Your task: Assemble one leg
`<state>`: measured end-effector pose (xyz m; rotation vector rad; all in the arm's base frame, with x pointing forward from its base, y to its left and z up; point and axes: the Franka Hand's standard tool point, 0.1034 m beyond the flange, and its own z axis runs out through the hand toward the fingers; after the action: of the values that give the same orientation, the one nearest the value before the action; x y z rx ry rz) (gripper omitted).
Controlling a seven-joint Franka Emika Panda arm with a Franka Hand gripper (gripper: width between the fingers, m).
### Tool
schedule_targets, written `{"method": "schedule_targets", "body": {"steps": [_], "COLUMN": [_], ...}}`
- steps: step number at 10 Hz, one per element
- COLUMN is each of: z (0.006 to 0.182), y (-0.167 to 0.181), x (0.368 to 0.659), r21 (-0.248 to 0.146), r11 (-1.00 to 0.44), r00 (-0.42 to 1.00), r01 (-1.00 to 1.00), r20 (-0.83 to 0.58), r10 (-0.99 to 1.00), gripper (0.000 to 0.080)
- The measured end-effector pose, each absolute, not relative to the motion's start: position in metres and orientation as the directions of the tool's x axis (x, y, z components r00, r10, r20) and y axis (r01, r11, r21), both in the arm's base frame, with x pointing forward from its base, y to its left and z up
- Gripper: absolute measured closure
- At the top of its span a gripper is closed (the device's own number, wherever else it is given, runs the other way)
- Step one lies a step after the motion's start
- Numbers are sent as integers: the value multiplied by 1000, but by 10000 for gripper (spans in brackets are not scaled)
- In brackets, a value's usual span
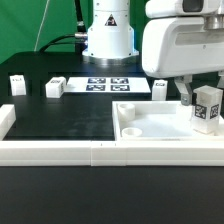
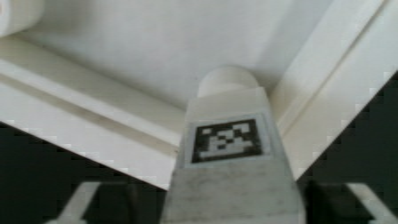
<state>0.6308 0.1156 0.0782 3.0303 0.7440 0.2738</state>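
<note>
My gripper (image 1: 203,97) is closing around a leg (image 1: 207,108), a small white block with a black-and-white tag. The leg stands upright in the near right part of the large white square panel (image 1: 150,126). In the wrist view the leg (image 2: 226,150) fills the middle between the two fingers (image 2: 86,203), its far end pointing at the panel (image 2: 125,45) below. Three more legs lie on the black table: one at the far left (image 1: 17,84), one beside it (image 1: 54,88), one behind the panel (image 1: 160,88).
The marker board (image 1: 108,85) lies in front of the robot base (image 1: 107,35). A low white wall (image 1: 60,151) runs along the table's front edge and up the left side. A corner hole (image 1: 124,108) shows in the panel.
</note>
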Motion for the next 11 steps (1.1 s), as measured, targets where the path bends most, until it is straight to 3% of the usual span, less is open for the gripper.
{"method": "schedule_targets", "body": {"steps": [1,2,5,8,11], "z": [78,78,77,75,75], "y": [116,116,116,121,119], "x": [631,631,630,628,628], "r21": [50,47,43,-54,-94], "r11": [-887,-895,-905,-999,-942], "r00": [872,880,890,984,930], "r01": [459,444,423,-1,-323], "r20": [167,167,167,175,155], "r10": [461,445,424,-11,-334], "gripper": [470,509,509,508,508]}}
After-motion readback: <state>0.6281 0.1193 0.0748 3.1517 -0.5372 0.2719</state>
